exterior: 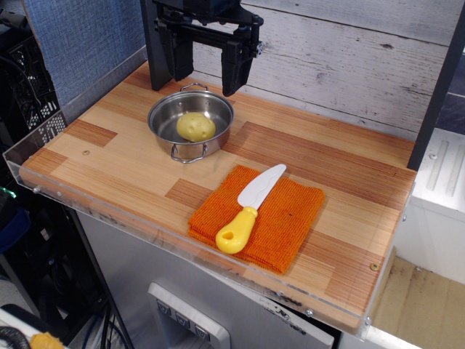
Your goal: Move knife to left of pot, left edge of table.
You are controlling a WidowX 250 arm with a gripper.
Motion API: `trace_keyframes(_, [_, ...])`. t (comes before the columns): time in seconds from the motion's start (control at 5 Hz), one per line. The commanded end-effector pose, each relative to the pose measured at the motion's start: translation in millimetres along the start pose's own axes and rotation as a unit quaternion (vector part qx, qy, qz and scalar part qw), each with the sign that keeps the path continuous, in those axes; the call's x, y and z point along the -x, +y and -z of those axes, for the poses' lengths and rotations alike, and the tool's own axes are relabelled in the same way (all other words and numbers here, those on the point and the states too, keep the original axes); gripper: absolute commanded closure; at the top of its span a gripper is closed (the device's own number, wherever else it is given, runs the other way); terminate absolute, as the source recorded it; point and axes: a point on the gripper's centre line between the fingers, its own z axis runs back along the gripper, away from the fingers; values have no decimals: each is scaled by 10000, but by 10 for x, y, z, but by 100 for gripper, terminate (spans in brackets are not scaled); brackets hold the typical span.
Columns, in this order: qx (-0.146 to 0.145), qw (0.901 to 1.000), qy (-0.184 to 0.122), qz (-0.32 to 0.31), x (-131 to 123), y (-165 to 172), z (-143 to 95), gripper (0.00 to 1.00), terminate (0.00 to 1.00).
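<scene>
Whitewashed plank wall (349, 51), blue fabric panel (87, 43) left

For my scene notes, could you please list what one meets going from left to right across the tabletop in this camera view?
Pot holding the yellow potato → knife lying on the orange cloth. The gripper hangs above the pot, so I leave it unplaced.
</scene>
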Motion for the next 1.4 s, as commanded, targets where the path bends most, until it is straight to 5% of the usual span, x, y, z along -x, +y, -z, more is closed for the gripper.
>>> trace_keyframes(0.0, [0,10000,0,0,0,0,0,0,0])
trace_keyframes(0.6, [33,9952,909,366,473,-677,1050,0,0])
trace_keyframes(0.8, [59,9939,1039,361,584,-697,1233,0,0])
trace_keyframes(1.2, [78,9953,887,392,570,-688,1138,0,0])
